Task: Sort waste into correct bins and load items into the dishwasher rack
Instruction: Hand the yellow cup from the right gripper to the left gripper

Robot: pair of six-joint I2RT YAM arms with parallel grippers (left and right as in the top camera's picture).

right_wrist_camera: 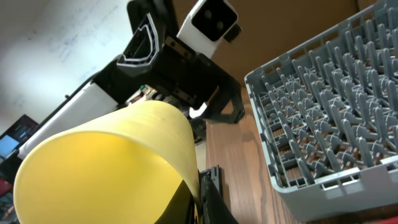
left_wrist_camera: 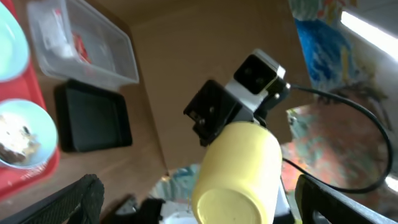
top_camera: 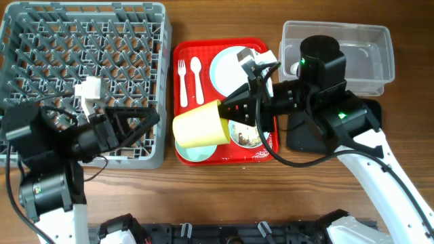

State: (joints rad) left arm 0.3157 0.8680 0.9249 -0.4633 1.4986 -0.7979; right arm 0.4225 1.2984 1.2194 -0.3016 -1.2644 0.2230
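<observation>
My right gripper (top_camera: 229,114) is shut on the rim of the yellow cup (top_camera: 200,125) and holds it on its side above the red tray's front left. In the right wrist view the cup (right_wrist_camera: 106,162) fills the lower left, with the fingers (right_wrist_camera: 208,196) pinching its wall. My left gripper (top_camera: 150,129) is open just left of the cup, over the grey dishwasher rack's (top_camera: 81,68) front right corner. In the left wrist view the cup's base (left_wrist_camera: 239,180) faces me between the spread fingers (left_wrist_camera: 205,208). The rack (right_wrist_camera: 329,112) holds no dishes.
The red tray (top_camera: 261,157) holds a white fork (top_camera: 182,80), a spoon (top_camera: 196,73), a pale blue plate (top_camera: 225,68) and a bowl with food scraps (top_camera: 247,135). The clear tub (left_wrist_camera: 118,59) holds a red wrapper (left_wrist_camera: 81,48) and a napkin (left_wrist_camera: 53,31). The black tray (left_wrist_camera: 93,118) lies beside it.
</observation>
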